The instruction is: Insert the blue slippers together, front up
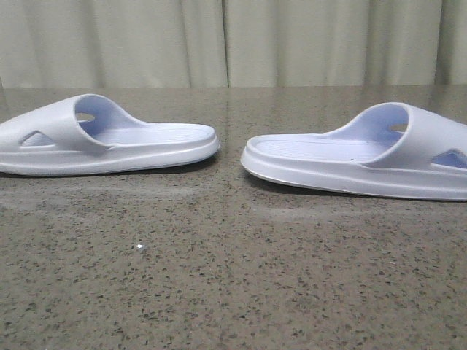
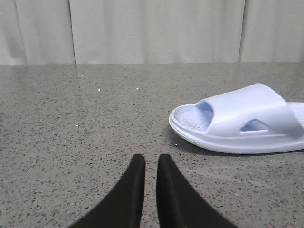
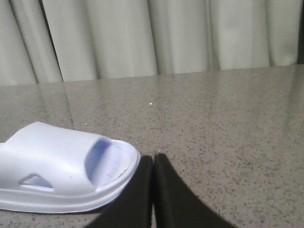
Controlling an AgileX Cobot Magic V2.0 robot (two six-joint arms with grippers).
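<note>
Plainly, the front view shows two pale lavender-blue moulded foam slide sandals lying flat on a speckled grey-brown stone tabletop (image 1: 219,277): the left slipper (image 1: 102,138) at centre left, the right slipper (image 1: 365,157) at centre right, heels facing across a bare gap. Both run off the frame edges, so their toes are hidden, and neither arm appears.

From the left wrist, the left gripper (image 2: 151,164) at bottom centre hangs nearly closed, holding nothing, with one slipper at right, cut off by the edge. A pinch on the soft strap could slip or squash it.

From the right wrist, the right gripper (image 3: 153,161) sits closed and empty, just beside the other slipper's toe at lower left; whether they touch is unclear, and a nudge might skew the slipper.
</note>
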